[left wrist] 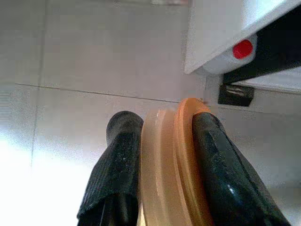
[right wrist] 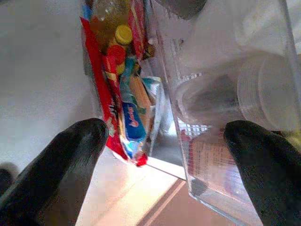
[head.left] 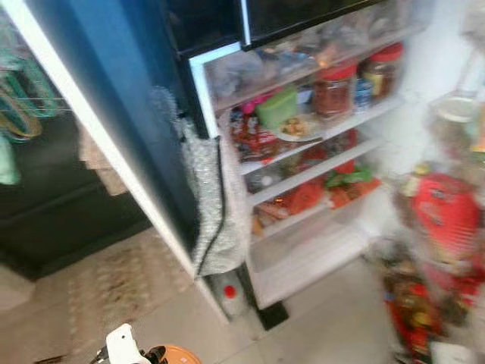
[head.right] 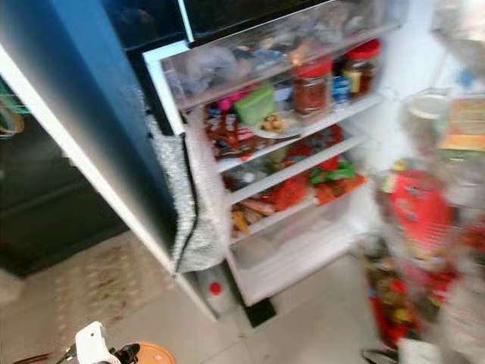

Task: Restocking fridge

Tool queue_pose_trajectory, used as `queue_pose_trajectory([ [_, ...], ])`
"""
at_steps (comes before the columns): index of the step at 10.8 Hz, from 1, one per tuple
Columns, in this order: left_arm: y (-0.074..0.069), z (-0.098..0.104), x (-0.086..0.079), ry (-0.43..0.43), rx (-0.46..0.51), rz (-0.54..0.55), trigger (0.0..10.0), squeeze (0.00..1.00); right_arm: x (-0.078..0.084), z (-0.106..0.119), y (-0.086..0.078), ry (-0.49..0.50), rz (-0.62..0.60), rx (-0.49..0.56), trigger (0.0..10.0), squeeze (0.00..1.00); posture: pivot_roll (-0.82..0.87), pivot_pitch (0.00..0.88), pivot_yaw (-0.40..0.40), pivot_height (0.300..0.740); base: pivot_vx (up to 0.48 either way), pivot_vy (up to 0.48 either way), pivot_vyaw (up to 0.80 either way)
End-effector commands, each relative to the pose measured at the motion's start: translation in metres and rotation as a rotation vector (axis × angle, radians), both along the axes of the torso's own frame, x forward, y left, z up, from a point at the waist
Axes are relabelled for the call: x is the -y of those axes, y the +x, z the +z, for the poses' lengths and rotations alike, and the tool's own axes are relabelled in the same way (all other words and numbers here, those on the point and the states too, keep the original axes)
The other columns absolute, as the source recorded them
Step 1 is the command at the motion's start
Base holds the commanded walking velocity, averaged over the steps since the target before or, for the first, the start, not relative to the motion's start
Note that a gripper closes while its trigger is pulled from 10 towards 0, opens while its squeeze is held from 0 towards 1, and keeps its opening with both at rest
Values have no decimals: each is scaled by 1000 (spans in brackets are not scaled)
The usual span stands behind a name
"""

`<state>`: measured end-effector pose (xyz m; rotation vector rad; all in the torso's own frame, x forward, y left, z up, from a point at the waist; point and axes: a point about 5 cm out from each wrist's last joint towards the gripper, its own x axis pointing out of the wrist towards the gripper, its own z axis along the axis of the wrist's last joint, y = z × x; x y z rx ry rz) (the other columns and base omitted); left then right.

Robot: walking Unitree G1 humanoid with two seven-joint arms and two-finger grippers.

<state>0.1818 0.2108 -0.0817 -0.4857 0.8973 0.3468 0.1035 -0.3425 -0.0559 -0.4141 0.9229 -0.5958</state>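
The left gripper at the lower left of the frame has its fingers clamped on a round translucent container with an orange lid; the right gripper fingers spread apart before the open, stocked white fridge.

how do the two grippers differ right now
The left gripper has its jaws shut on a shallow translucent container with an orange lid, held edge-on above the pale tiled floor. The right gripper has its jaws spread wide and holds nothing, facing colourful snack packets. Both have black fingers.
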Motion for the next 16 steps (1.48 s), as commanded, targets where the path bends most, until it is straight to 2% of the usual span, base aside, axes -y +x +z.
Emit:
queue_pose_trajectory([
  [1, -4, -1, -5, 18, -23, -14, 10000, 0, 17, 6, -18, -37, -72, -19, 10000, 0, -62, 62, 143, 740, 0, 0, 0],
  [2, -4, -1, -7, 20, -23, -14, 10000, 0, 34, 14, -31, -77, -104, -38, 10000, 0, -66, 62, 145, 740, 0, 0, 0],
  [3, -4, -1, -7, 21, -24, -19, 10000, 0, 39, 16, -35, -86, -126, -47, 10000, 0, -68, 60, 144, 740, 0, 0, 0],
  [4, -5, -1, -8, 21, -25, -19, 10000, 0, 32, 12, -30, -52, -118, -27, 10000, 0, -65, 59, 145, 740, 0, 0, 0],
  [6, -5, -1, -9, 20, -24, -19, 10000, 0, 5, -1, -11, 73, -59, 9, 10000, 0, -58, 53, 139, 740, 0, 0, 0],
  [8, -8, -2, -7, 14, -26, -5, 10000, 0, -40, -19, 13, 250, 20, 28, 10000, 0, -56, 54, 105, 740, 0, 0, 0],
  [9, -9, -4, -4, 4, -28, 3, 10000, 0, -56, -24, 21, 302, 61, 17, 10000, 0, -55, 53, 85, 740, 0, 0, 0],
  [12, -14, -8, 11, -38, -34, 54, 10000, 0, -77, -22, 48, 372, 155, 30, 10000, 0, -43, 30, 8, 740, 0, 0, 0],
  [14, -14, -8, 13, -33, -22, 33, 10000, 0, -86, -24, 54, 383, 224, -12, 10000, 0, -33, 14, 1, 740, 0, -182, 0],
  [16, -13, -8, 9, -24, -23, 34, 10000, 0, -91, -24, 55, 381, 236, -7, 10000, 0, -47, 5, 23, 740, 0, -469, 800],
])
